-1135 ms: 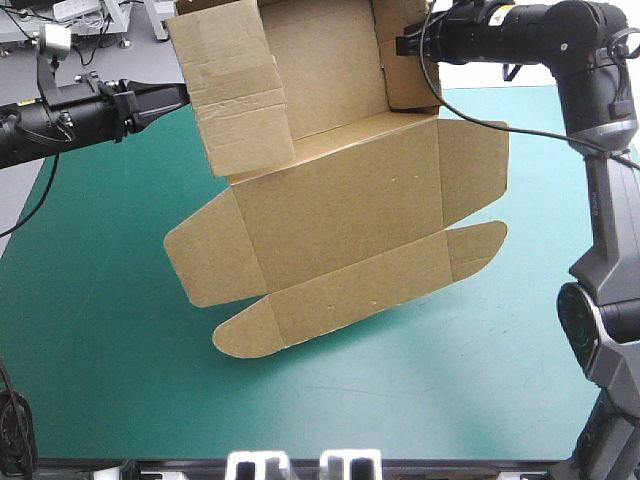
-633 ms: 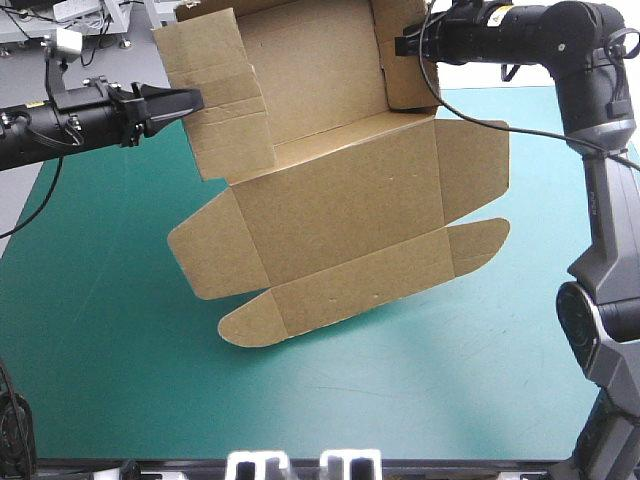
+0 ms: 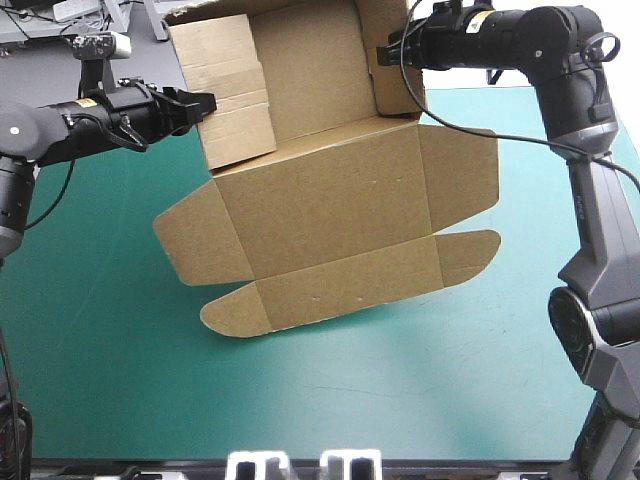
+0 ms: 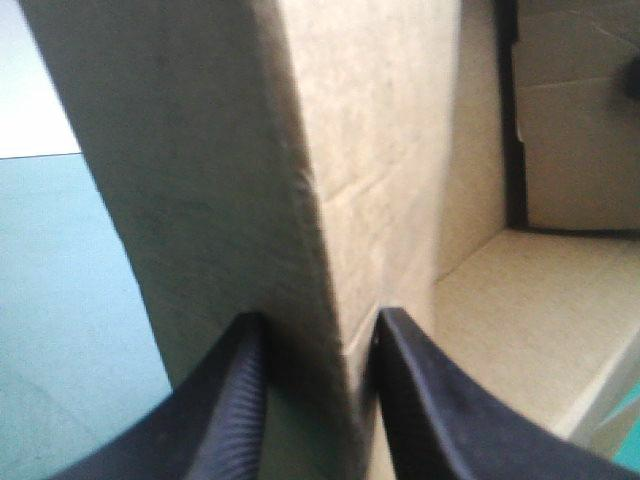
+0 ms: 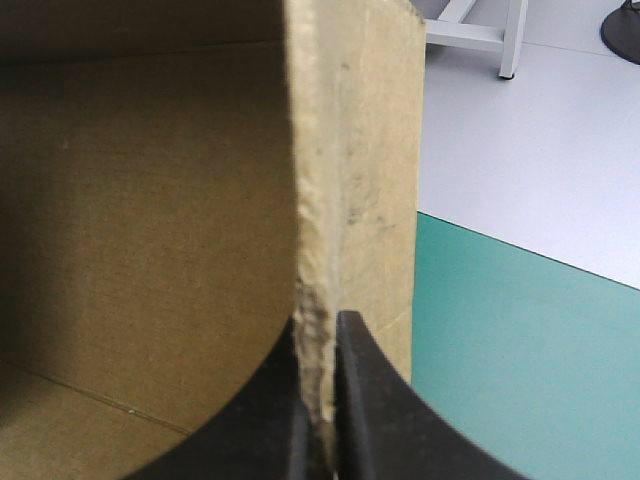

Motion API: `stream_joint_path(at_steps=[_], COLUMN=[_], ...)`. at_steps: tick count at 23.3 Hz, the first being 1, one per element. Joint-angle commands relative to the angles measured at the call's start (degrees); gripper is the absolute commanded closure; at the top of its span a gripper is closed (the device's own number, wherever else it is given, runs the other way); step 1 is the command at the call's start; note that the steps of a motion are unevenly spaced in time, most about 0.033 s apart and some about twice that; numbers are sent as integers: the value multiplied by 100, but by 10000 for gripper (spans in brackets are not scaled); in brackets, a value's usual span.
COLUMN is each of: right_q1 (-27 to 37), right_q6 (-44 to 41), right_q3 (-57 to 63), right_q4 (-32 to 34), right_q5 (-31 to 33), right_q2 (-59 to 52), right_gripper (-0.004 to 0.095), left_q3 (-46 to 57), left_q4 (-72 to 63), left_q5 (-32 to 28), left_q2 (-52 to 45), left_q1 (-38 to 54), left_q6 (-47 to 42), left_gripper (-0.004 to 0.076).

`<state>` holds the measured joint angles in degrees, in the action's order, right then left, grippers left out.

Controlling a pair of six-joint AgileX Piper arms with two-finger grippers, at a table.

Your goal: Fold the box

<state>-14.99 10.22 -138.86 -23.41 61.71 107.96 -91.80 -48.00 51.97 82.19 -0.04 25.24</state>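
Observation:
The brown box (image 3: 330, 200) hangs tilted above the teal-green cover (image 3: 100, 350), held between both arms. Its tray part is uppermost with side walls raised. The wide lid panel and its rounded flaps (image 3: 230, 315) hang toward the table. My left gripper (image 3: 205, 103) is closing on the tray's left wall. In the left wrist view its black fingers (image 4: 235, 400) straddle the thick wall edge (image 4: 230, 150), left gripper (image 4: 318, 320) still closing on it. My right gripper (image 3: 388, 55) holds the right wall. In the right wrist view the board's edge (image 5: 350, 150) runs between the nearly closed right gripper (image 5: 320, 315).
Teal-green cover (image 5: 520, 340) lies bare under and around the hanging box, with open room at the front and both sides. Grey floor shows beyond the table's far edge.
My left gripper has moved right from beside the box onto the left wall. That wall has swung more upright, and the whole box has shifted a little to the left.

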Motion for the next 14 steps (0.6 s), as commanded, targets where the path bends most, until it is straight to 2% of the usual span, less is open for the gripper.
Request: stream_joint_path(at_steps=[1, 2, 5, 8, 11, 14], right_q1=[-161, -161, -161, -161, -218, -333], right_q6=[-117, -171, -310, -643, -847, -917], right_q3=[-145, -145, -145, -131, -131, -37], right_q4=[-627, -627, -370, 228, 173, 184], right_q5=[-89, 10, 403, 1027, 1027, 1027], right_q2=[-359, -382, -467, -538, -607, -627], right_gripper=[917, 917, 916, 916, 913, 911], left_q3=[-149, -149, -149, -149, -159, -352], left_q4=[-383, -354, -343, -353, -171, 869], left_q5=[-559, -684, -659, -608, -597, -334], left_q2=[-188, -168, -102, -159, -280, -295], left_q1=[-119, -119, -128, -330, -557, -868], left_q6=[-160, -160, -326, -560, -586, -1151], left_gripper=[640, 737, 734, 734, 734, 734])
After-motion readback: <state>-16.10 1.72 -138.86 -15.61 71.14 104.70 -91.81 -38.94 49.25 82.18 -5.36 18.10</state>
